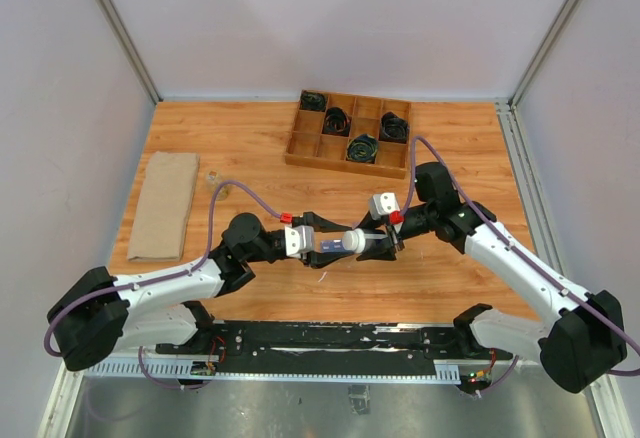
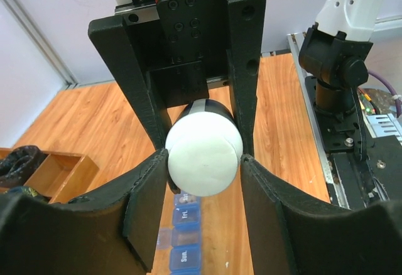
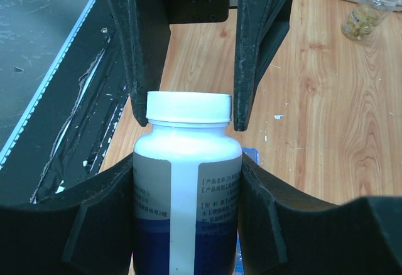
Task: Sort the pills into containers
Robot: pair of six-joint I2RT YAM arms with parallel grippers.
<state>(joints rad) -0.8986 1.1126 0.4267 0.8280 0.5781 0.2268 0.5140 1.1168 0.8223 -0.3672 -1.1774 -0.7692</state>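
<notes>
A white-capped bottle (image 1: 352, 241) with a blue and white label is held sideways above the table's middle, between both grippers. My left gripper (image 1: 338, 244) is part open around its white cap (image 2: 204, 159). My right gripper (image 1: 380, 240) is shut on the bottle's body (image 3: 182, 187). In the right wrist view the left gripper's fingers (image 3: 141, 99) stand either side of the cap (image 3: 187, 108). The translucent-blue pill organizer (image 2: 186, 234) lies on the wood right under the bottle, with day labels on its lids and one lid open. No loose pills show.
A wooden divided tray of black cables (image 1: 350, 133) stands at the back. A beige cloth (image 1: 165, 205) lies at the left. A small clear bottle (image 1: 213, 177) stands beside it and also shows in the right wrist view (image 3: 370, 8).
</notes>
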